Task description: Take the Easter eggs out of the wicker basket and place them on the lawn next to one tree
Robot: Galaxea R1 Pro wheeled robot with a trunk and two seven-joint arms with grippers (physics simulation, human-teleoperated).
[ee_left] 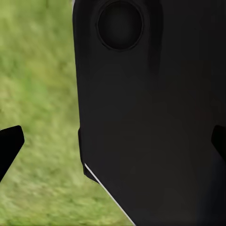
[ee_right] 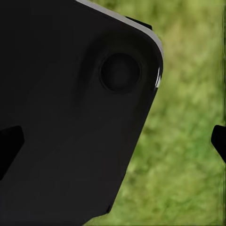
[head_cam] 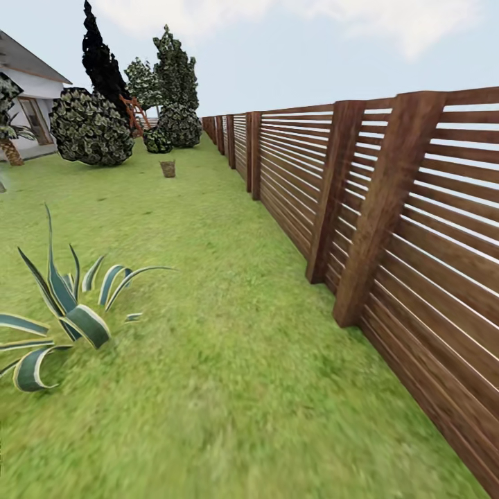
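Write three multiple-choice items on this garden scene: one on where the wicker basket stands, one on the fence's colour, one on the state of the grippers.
1. Where is the wicker basket?
A. far off on the lawn, near the fence
B. beside the spiky striped plant
C. against the house

2. What colour is the fence?
A. white
B. brown
C. grey

3. How are the left gripper and right gripper?
A. each shut on an egg
B. both open, holding nothing
C. one shut on the basket

Key: 1 A, it stands small in the distance by the fence line. 2 B, the slats are brown wood. 3 B, each wrist view shows fingertips wide apart.
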